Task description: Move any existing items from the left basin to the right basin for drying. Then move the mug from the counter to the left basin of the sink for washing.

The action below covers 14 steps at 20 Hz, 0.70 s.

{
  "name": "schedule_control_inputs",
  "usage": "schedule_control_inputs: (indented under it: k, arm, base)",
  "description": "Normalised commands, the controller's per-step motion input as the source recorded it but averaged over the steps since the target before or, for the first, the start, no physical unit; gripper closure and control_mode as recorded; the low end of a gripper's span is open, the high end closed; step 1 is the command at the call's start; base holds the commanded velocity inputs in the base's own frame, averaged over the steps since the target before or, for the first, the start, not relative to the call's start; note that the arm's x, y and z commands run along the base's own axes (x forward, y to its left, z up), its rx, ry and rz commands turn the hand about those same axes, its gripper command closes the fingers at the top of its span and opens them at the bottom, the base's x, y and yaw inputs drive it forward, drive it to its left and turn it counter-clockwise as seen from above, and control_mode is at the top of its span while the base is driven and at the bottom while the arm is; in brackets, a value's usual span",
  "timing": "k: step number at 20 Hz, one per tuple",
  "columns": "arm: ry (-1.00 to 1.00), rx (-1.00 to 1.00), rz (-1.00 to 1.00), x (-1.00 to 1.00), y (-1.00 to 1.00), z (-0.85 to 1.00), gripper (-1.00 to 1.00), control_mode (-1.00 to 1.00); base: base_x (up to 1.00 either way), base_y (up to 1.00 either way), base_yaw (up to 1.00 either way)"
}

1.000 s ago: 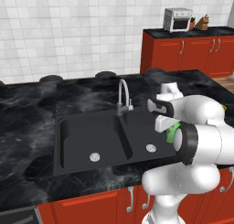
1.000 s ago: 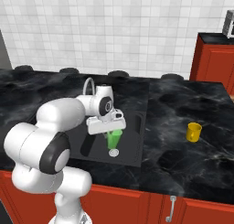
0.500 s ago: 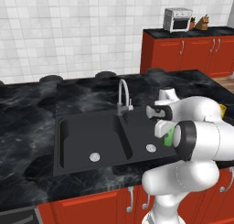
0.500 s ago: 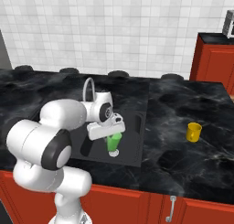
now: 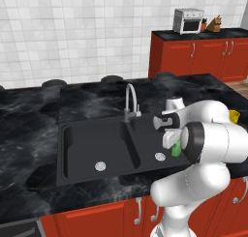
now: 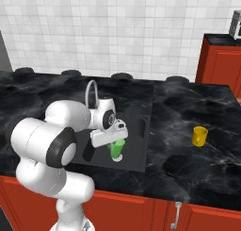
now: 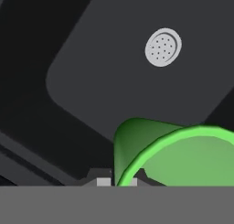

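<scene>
- Hand (image 6: 114,141) is clamped on the rim of the green cup (image 6: 117,150), which has come lower over the last second, upright into the right basin (image 5: 162,144).
- Judgement: first transfer nearly done; release pending.
- Basin walls close around; divider just beside.
- Mug (image 6: 199,136) waits on the worktop (image 6: 188,117) toward its right edge, open room around.

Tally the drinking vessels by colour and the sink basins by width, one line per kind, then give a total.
Green cup: 1, pinched at its rim by the gripper over the narrower basin
Yellow mug: 1, on the counter
Wider basin: 1
Narrower basin: 1
Total: 4
</scene>
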Motion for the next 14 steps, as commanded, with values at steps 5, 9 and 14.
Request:
schedule_control_inputs:
  k: [5, 9, 14]
  arm:
    - [-0.03, 0.0, 0.04, 0.04, 0.01, -0.18, 1.0, -1.0]
    - [-0.04, 0.0, 0.03, 0.04, 0.0, -0.2, 1.0, -1.0]
    - [-0.06, 0.0, 0.03, 0.01, 0.0, -0.2, 1.0, -1.0]
  base:
    - [0.0, 0.0, 0.0]
    - [0.0, 0.0, 0.0]
    - [0.0, 0.0, 0.0]
